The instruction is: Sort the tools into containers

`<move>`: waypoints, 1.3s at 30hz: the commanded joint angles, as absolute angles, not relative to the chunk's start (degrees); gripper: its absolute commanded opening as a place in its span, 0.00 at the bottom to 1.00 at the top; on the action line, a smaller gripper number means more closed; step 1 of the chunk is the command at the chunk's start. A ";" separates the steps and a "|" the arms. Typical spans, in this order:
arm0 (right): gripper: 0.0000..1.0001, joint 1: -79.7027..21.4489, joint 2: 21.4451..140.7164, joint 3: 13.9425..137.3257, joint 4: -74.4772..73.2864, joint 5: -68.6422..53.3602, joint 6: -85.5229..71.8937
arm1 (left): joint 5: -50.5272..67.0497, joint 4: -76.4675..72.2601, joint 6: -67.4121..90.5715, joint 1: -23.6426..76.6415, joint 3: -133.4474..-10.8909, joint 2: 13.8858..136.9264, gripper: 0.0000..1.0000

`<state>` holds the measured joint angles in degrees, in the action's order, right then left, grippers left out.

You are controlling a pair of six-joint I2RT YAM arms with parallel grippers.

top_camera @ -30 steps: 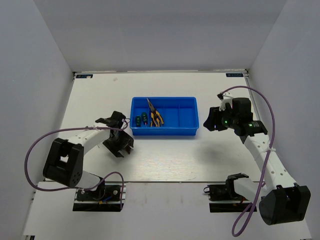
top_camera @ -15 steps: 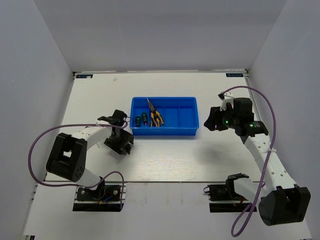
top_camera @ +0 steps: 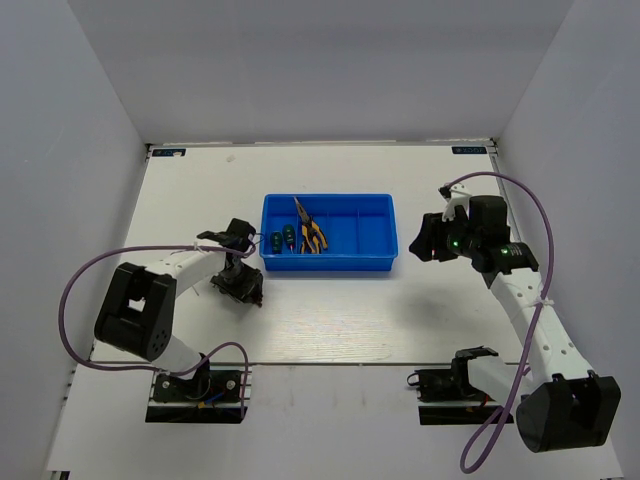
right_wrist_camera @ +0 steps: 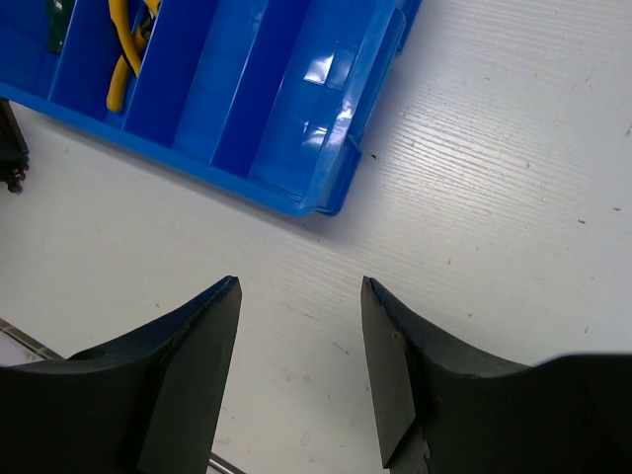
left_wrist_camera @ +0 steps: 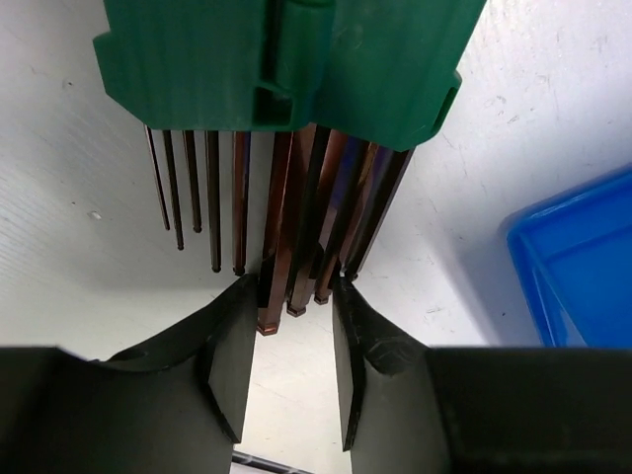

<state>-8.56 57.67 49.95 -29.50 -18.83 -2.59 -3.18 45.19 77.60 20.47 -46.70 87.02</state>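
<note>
- Left gripper [left_wrist_camera: 293, 296] clenches the tips of the thicker hex keys [left_wrist_camera: 296, 217], on the tabletop [left_wrist_camera: 553, 118] just left of the blue tray [top_camera: 330, 264].
- Right gripper [right_wrist_camera: 298, 288] hangs released over the tabletop, right of the tray.

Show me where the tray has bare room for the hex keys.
Bare: the right half of the tray, between the pliers and its right wall. Crowded: the left end, holding the screwdrivers.

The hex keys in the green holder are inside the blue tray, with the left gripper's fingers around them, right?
No. The hex keys lie on the white table beside the blue tray, not inside, as the left wrist view shows. The fingers of the left gripper are around them.
</note>
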 commanded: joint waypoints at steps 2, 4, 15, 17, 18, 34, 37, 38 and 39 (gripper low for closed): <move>0.58 -7.74 56.42 50.01 -28.74 -20.39 -2.28 | -5.88 46.14 78.31 20.65 -46.85 88.15 0.39; 0.58 -7.82 56.51 50.01 -28.92 -20.57 -2.46 | -5.89 46.66 78.31 20.65 -46.85 88.15 0.31; 0.58 -6.94 56.16 50.01 -28.83 -21.36 -2.55 | -7.73 49.92 77.26 20.65 -41.32 81.92 0.27; 0.58 -6.94 56.25 50.01 -29.09 -21.44 -2.55 | -8.26 50.53 77.26 20.65 -40.79 79.73 0.27; 0.58 -6.77 56.25 50.01 -28.92 -21.53 -2.55 | -8.26 50.54 77.26 20.65 -40.26 79.11 0.27; 0.58 -6.24 55.99 49.83 -29.00 -22.24 -2.64 | -7.73 50.63 75.41 20.65 -40.25 78.93 0.64; 0.58 -6.15 56.07 49.75 -28.92 -22.50 -2.46 | -7.73 49.22 74.88 20.65 -40.78 78.93 0.65; 0.58 -6.07 56.07 49.83 -28.92 -22.59 -2.63 | -7.73 49.22 74.88 20.65 -40.78 78.40 0.65; 0.58 -6.15 56.16 49.83 -29.09 -22.59 -2.72 | -7.73 48.70 74.36 20.65 -40.78 78.40 0.65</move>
